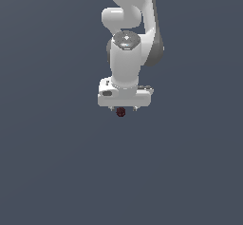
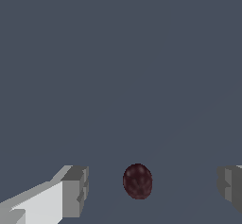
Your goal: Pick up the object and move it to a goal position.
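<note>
— So, what do we have in front of us?

— We see the white arm (image 1: 127, 34) reaching straight down in the exterior view, its wrist ending in the tool (image 1: 124, 109). Right under the tool's body sits the ball (image 1: 121, 112), small, dark maroon and roundish.

— How does the tool stand?

— Spread wide. In the wrist view we see one of its fingertips (image 2: 74, 191) on one side of the ball (image 2: 137, 181) and the other grey fingertip at the opposite edge of the picture. The ball lies between them with clear space on both sides, touching neither. It sits somewhat nearer the fingertip with the white link behind it than the other one.

— Is the ball on the worktop or up in the air?

— We cannot tell for sure. The worktop (image 1: 57, 172) is a plain slate-grey field with no edge or shadow that we can read, in either view. What we can say is that nothing grips the ball.

— Anything about its surface?

— In the wrist view we make out faint mottled ribbing on the maroon skin, and it looks a little taller than wide. In the exterior view it is too small for such detail; the whole ball shows just beneath the tool, between two short stubs that are the fingers seen from that side.
</note>
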